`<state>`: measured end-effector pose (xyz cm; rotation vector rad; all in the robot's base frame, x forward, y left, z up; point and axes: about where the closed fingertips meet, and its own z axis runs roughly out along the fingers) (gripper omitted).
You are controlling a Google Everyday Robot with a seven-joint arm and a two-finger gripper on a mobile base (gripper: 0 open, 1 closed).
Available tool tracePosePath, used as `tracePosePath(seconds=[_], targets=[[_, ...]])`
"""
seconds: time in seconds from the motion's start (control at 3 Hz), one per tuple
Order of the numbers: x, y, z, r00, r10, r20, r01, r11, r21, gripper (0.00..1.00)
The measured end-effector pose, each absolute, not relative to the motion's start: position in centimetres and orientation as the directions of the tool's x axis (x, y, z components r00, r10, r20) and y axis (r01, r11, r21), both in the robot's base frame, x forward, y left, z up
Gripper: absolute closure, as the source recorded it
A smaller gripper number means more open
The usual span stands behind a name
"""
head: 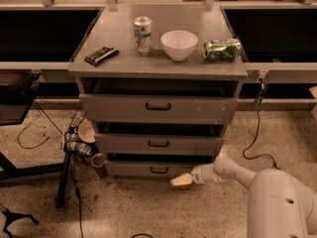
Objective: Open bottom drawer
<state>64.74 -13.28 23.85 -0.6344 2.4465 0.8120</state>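
The bottom drawer (143, 169) is the lowest of three grey drawer fronts in the cabinet, with a small black bar handle (159, 170). It sits nearly flush with only a dark gap above it. My gripper (182, 180) hangs low near the floor, just right of and slightly below that handle, close to the drawer's lower right part. Behind it the white arm (277, 202) fills the lower right corner.
On the cabinet top (119, 33) stand an upright can (142, 35), a white bowl (179, 44), a can on its side (223, 49) and a dark flat object (101, 55). A black stand (64, 177), cables and clutter (79, 143) lie on the floor to the left.
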Motion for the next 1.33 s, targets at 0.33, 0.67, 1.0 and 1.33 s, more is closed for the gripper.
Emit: tracePosePath(seconds=[0.33,0.67,1.0,1.33], targets=[[65.3,-12.8,24.9,-0.756,-0.207,-0.620,-0.550,0.714,0.432,0.00],[65.5,-12.5,25.5,-0.742,-0.164,-0.650,-0.546,0.711,0.444,0.00],[66.6,-10.7,26.1,-0.716,-0.118,-0.688,-0.556,0.692,0.460,0.00],[66.6,-10.7,26.1,-0.712,-0.112,-0.693,-0.556,0.692,0.460,0.00]])
